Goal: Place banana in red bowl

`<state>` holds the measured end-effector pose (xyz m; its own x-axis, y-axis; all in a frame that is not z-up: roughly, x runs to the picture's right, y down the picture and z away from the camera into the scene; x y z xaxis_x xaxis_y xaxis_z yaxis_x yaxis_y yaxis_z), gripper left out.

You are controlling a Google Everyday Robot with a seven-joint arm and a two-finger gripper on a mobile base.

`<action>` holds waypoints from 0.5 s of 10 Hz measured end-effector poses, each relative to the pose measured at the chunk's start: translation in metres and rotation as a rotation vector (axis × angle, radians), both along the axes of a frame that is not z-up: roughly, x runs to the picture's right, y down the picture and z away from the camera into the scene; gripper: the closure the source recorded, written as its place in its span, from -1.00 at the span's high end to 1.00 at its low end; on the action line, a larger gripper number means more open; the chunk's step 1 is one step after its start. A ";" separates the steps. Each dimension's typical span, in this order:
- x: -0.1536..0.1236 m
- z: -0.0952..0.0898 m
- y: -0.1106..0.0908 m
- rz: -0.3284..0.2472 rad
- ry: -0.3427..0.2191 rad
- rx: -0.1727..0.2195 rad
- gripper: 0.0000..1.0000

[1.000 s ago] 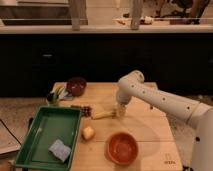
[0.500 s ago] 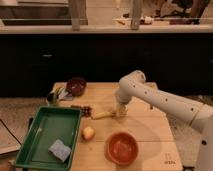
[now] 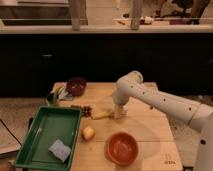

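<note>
**Gripper down at the banana, red bowl empty**

The wooden table (image 3: pixel 150 127) fills the lower part of the camera view, with a dark counter front (image 3: pixel 100 55) behind it. The white arm (image 3: pixel 160 100) reaches in from the right edge, bends at its elbow over the table's middle, and points down.

A green tray (image 3: pixel 42 127) lies on the table's left side, near the front. The red bowl (image 3: pixel 122 148) sits upright near the front edge, right of the tray, with nothing in it. A smaller maroon bowl (image 3: pixel 76 86) stands at the back left, well apart from the red one.

A blue-grey sponge (image 3: pixel 60 150) lies in the tray's front right corner. The banana (image 3: pixel 101 115) lies flat on the table near its middle, between the two bowls and well apart from the red bowl. The gripper (image 3: pixel 119 112) is low over the table at the banana's right end; I cannot tell how far open it is, or whether it has hold of the banana.

A round yellowish fruit (image 3: pixel 88 133) rests just beside the tray's right edge, in front of the banana. A small dark object (image 3: pixel 87 110) sits at the banana's left end. Some green-and-yellow items (image 3: pixel 56 95) lie left of the maroon bowl.
</note>
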<state>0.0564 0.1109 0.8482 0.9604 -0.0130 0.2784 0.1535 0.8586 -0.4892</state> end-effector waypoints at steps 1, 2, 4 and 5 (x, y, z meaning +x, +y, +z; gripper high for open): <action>-0.005 0.001 0.003 -0.012 -0.010 -0.008 0.60; -0.008 0.002 0.005 -0.020 -0.018 -0.015 0.60; -0.017 0.005 0.010 -0.041 -0.040 -0.034 0.60; -0.020 0.007 0.014 -0.051 -0.049 -0.044 0.60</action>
<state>0.0361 0.1245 0.8552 0.9440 -0.0481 0.3263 0.2209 0.8269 -0.5172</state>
